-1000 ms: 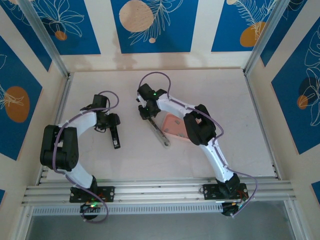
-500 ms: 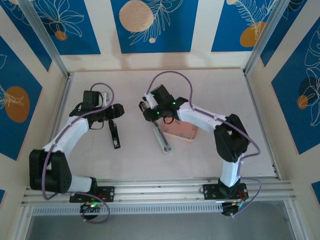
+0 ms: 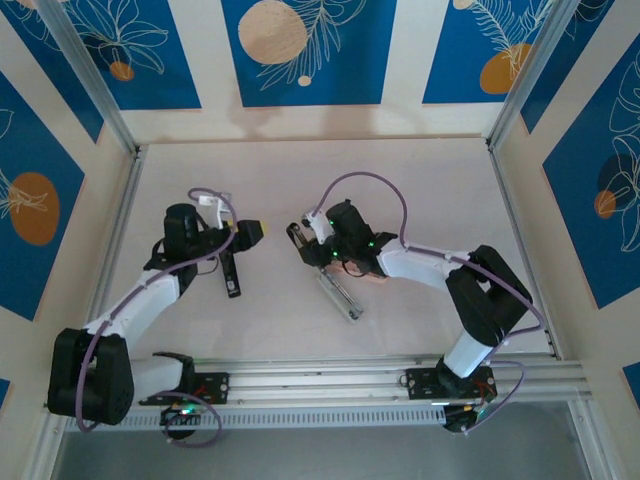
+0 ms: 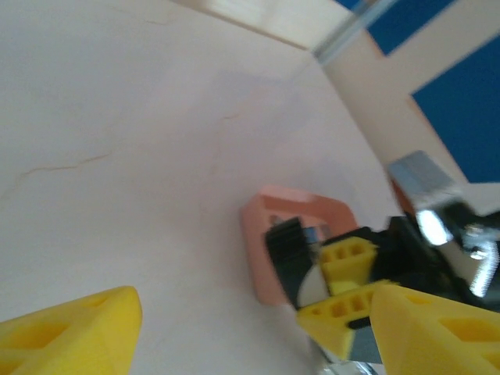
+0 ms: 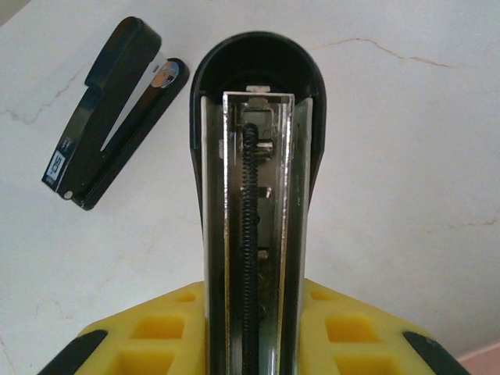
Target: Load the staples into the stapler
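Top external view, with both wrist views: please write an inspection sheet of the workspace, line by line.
Surface: pale table, faint hairline cracks.
Job's things: stapler held by right hand, channel open, spring showing.
Clutter: black stapler lying on the table; pink tray partly under the right arm; grey bar beside it, link to stapler unclear.
Hands: right hand shut on stapler; left hand open, empty.
Cables: purple cables loop upward, clear of the table things.
Surroundings: blue patterned walls, aluminium rail at near edge.
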### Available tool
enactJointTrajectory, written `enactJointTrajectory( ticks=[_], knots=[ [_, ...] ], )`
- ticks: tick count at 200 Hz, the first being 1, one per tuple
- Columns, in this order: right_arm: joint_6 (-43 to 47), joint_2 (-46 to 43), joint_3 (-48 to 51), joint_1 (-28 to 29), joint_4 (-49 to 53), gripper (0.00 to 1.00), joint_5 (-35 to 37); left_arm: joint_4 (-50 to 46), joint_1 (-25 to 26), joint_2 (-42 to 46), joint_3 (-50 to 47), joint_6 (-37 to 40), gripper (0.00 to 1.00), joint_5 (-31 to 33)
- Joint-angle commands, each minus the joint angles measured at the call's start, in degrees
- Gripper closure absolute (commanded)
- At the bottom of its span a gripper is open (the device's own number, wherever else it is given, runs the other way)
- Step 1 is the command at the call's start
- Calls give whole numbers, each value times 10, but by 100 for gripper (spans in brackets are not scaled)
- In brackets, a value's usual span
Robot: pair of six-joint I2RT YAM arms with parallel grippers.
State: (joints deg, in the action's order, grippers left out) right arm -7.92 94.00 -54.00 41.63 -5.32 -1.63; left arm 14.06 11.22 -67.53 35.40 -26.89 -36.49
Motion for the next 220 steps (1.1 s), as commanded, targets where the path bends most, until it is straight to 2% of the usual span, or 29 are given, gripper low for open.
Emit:
enactJointTrajectory(
  ticks=[1, 35, 66, 96, 146, 183, 208, 220],
  knots=[
    [18, -38, 28, 2, -112, 100, -52, 130, 27, 20, -28, 18, 24, -64],
    [28, -65, 87, 5, -181, 100, -66, 217, 67, 49, -85, 107, 28, -93],
    [27, -91, 131, 5, -235, 100, -86, 212, 103, 74, -116, 219, 29, -118],
    [33, -111, 167, 9, -282, 100, -94, 232, 119, 76, -136, 275, 35, -161],
    [52, -128, 183, 29, -295, 100, -104, 268, 129, 37, -146, 292, 36, -157],
    [51, -138, 201, 42, -292, 100, -92, 293, 128, -8, -134, 249, 36, -133],
    [39, -156, 220, 41, -290, 100, -69, 387, 129, -34, -155, 206, 36, -125],
    [36, -167, 229, 39, -284, 100, -59, 402, 128, -43, -156, 198, 36, -124]
  ],
)
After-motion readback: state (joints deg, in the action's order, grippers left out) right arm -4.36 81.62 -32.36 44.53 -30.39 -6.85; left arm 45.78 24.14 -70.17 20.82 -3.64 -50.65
